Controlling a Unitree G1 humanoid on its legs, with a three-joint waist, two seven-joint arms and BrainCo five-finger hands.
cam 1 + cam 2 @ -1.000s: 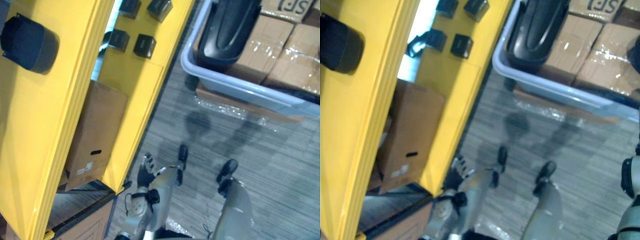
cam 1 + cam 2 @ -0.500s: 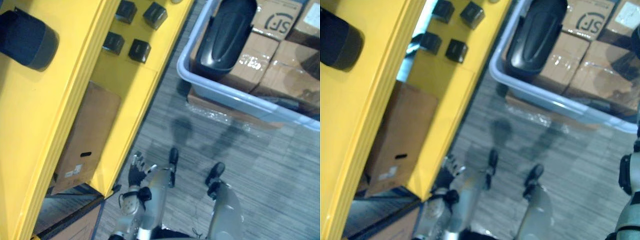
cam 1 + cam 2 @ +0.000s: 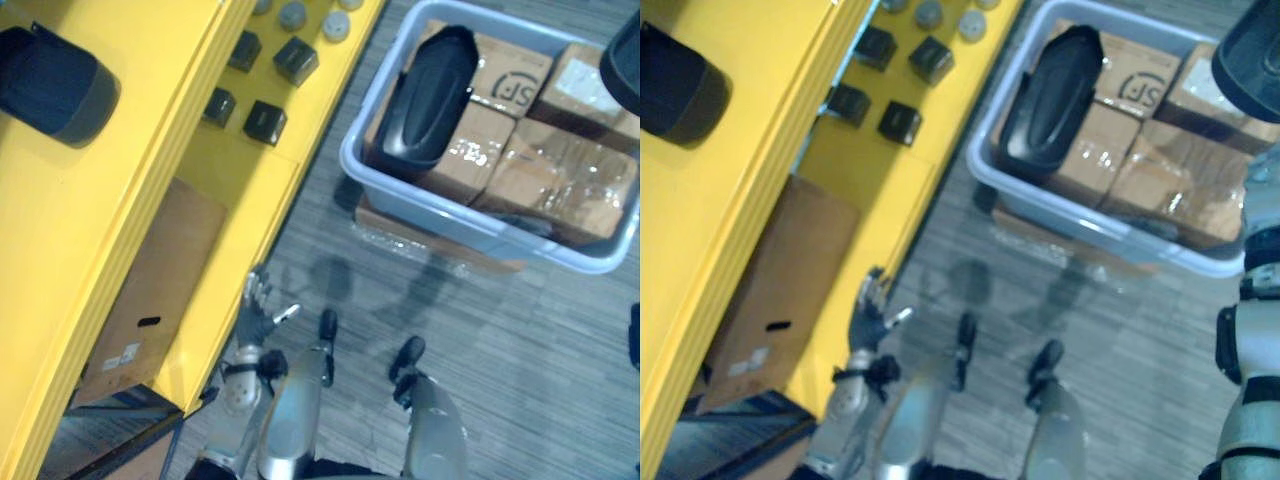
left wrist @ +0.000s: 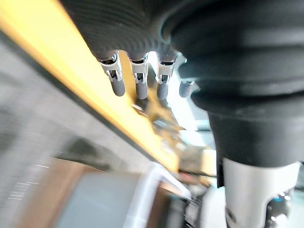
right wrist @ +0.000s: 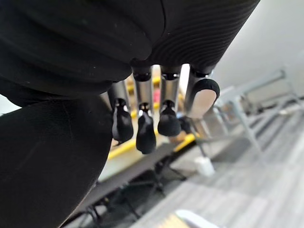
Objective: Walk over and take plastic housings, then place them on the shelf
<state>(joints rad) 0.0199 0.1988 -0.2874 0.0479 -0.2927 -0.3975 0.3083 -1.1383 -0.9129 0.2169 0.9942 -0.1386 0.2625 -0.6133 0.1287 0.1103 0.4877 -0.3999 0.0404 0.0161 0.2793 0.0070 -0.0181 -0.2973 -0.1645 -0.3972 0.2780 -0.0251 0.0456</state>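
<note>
A long black plastic housing (image 3: 430,95) lies on cardboard boxes inside a grey bin (image 3: 470,228) on the floor ahead. A second dark housing (image 3: 55,85) rests on the top level of the yellow shelf (image 3: 100,230) to my left. My left hand (image 3: 257,312) hangs low beside the shelf's corner with its fingers spread and nothing in it; its fingers (image 4: 137,83) are straight in the left wrist view. My right hand (image 3: 1255,50) is raised at the right edge. Its fingers (image 5: 142,128) are nearly closed and hold a large black housing.
Small black boxes (image 3: 265,122) and grey round discs (image 3: 293,15) sit on a lower yellow shelf level. A brown cardboard box (image 3: 145,290) stands under the shelf. Taped cartons (image 3: 560,185) fill the bin. Grey carpet lies between the shelf and the bin.
The whole picture has shifted, so the camera moved: the bin now shows in full and the shelf sits further left. The left hand stays open beside the shelf corner.
</note>
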